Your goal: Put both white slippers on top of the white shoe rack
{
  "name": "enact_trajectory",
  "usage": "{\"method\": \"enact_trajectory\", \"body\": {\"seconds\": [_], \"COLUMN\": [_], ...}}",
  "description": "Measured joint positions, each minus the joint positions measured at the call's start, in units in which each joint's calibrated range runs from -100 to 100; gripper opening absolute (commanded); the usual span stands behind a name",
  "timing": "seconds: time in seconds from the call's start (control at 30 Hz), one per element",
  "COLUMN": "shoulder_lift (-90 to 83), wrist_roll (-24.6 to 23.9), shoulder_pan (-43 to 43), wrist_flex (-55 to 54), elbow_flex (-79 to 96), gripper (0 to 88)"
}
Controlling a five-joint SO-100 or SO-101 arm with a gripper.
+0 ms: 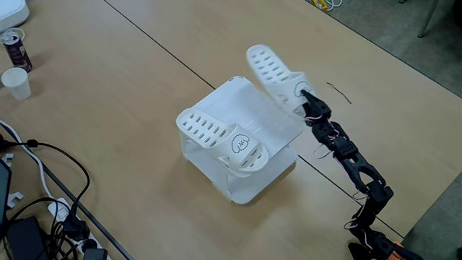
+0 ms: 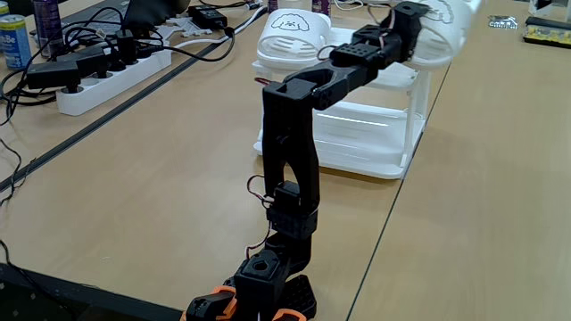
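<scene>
Figure: your arm [image 2: 290, 152] stands near one edge of a light wood-grain worktop [image 1: 130, 94] and reaches over the white shoe rack [image 1: 242, 177]. The worktop is made of panels; in a fixed view a dark seam [image 1: 162, 47] runs diagonally across it behind the rack. Beyond the worktop's far edge in that view you see grey floor [image 1: 390, 29].

One white slipper [image 1: 220, 141] lies flat on the rack's top panel, its cartoon face [image 1: 240, 143] upward, along the side of the panel farther from your arm. In another fixed view the same slipper [image 2: 290, 31] shows at the rack's left side, behind the arm.

The second white slipper [image 1: 274, 72] is pinched at one end by your end effector [image 1: 307, 97]. It is tilted, lifted clear of the worktop, above the rack's edge nearest the arm; its free end points away from the arm's base. Whether it touches the rack's top you cannot tell.

The rack [image 2: 366, 134] has see-through sides and a lower shelf, and sits towards the middle of the worktop.

Surroundings: at the worktop's far left corner in a fixed view stand a drink can [image 1: 16, 49] and a white paper cup [image 1: 16, 82]. Black cables [image 1: 43, 188] and a white cable cross the near left edge. In another fixed view a white power strip [image 2: 116, 76] with black plugs lies beside the seam, and a blue can [image 2: 13, 40] stands near the left edge. A thin dark wire [image 1: 339, 92] lies on the worktop beyond the end effector.
</scene>
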Motion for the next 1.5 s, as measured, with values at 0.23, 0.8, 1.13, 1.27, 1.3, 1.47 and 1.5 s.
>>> {"method": "enact_trajectory", "body": {"seconds": [0.23,0.8,1.13,1.27,1.3,1.47,1.5], "shoulder_lift": [0.0,-0.3,-0.3,-0.3,-0.3,-0.4,-0.4], "wrist_roll": [0.0,0.0,0.0,0.0,0.0,0.0,0.0], "shoulder_pan": [-5.2,-8.2,-8.7,-8.9,-9.0,-9.1,-9.1], "wrist_flex": [0.0,0.0,0.0,0.0,0.0,0.0,0.0], "elbow_flex": [0.0,6.1,6.1,6.1,6.1,6.1,6.1], "gripper": [0.7,0.7,0.8,9.7,14.3,23.2,23.2]}}
